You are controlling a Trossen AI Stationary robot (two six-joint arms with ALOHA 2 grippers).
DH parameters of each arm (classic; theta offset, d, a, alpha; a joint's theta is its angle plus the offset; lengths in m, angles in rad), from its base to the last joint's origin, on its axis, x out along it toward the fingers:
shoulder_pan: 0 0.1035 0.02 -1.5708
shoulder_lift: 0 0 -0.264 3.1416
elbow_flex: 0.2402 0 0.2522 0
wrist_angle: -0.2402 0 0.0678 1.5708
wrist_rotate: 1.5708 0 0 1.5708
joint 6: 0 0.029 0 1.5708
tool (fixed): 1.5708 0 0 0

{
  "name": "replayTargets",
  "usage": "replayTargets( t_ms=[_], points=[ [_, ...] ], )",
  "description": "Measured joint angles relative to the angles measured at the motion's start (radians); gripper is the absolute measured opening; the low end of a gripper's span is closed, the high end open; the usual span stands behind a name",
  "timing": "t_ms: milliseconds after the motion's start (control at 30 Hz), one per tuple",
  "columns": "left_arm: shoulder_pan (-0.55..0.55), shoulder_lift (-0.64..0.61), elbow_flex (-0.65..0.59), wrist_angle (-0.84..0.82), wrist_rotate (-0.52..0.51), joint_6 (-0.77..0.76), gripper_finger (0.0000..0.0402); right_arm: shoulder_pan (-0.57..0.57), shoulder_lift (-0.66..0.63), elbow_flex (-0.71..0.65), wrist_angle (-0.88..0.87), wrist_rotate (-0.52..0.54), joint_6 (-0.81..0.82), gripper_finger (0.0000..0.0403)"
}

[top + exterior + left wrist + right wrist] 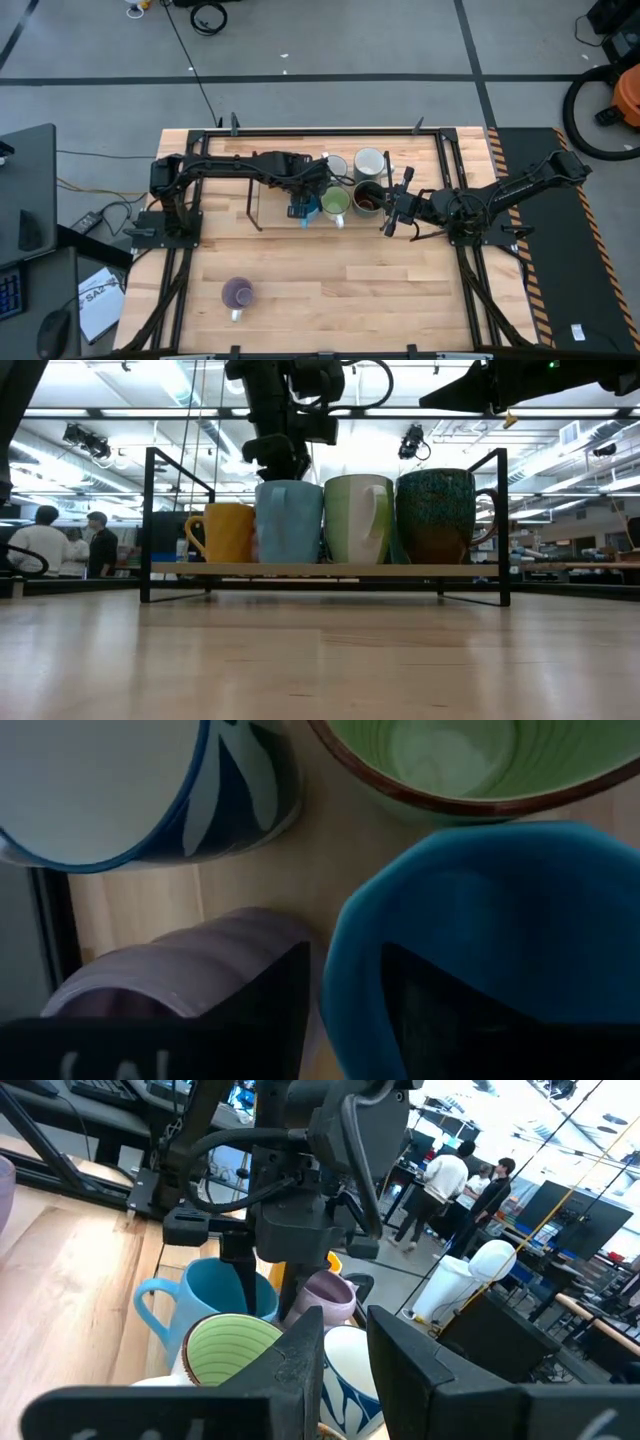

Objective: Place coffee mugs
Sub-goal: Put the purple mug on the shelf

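Several mugs stand on a black-framed rack [325,570] at mid-table: blue [290,520], green [358,518] and dark brown [445,515] along the near side. A pale grey-white one [369,162], a white patterned one [100,780], a lavender one [170,970] and an orange one stand behind them. Another lavender mug [238,293] stands alone near the table's near-left. My left gripper [300,207] is over the blue mug [480,920], open around its wall. My right gripper [388,215] hangs open and empty above the rack's right end. My left gripper straddles the blue mug's rim [350,970], one finger [430,1010] inside the cup and one [270,1010] outside the wall. The fingers come from above, pointing down. The mug stands upright with its base on the rack's shelf [290,567].
The rack's black posts [148,520] and top bar rise around the mugs. Bare wooden table lies in front of the rack, toward the near edge. Black frame rails [470,290] run along both sides of the table. People stand in the room beyond [450,1180].
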Motion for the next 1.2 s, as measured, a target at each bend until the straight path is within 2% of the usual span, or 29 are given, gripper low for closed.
replayTargets(
  t_ms=[667,900,1000,1200],
  points=[
    [-0.033,-0.087,0.005,0.028,-0.005,-0.003,0.0133,0.000,0.000,0.000,0.000,0.000,0.001,0.0086],
    [-0.068,-0.144,0.043,-0.006,-0.002,-0.060,0.0133,0.000,0.000,0.000,-0.012,0.000,0.001,0.0086],
    [-0.088,-0.182,0.043,-0.036,0.037,-0.115,0.0133,0.000,0.000,0.000,-0.014,0.000,0.002,0.0086],
    [-0.139,-0.238,0.043,-0.112,0.184,-0.271,0.0133,0.000,0.000,0.000,-0.006,-0.001,0.012,0.0086]
  ],
)
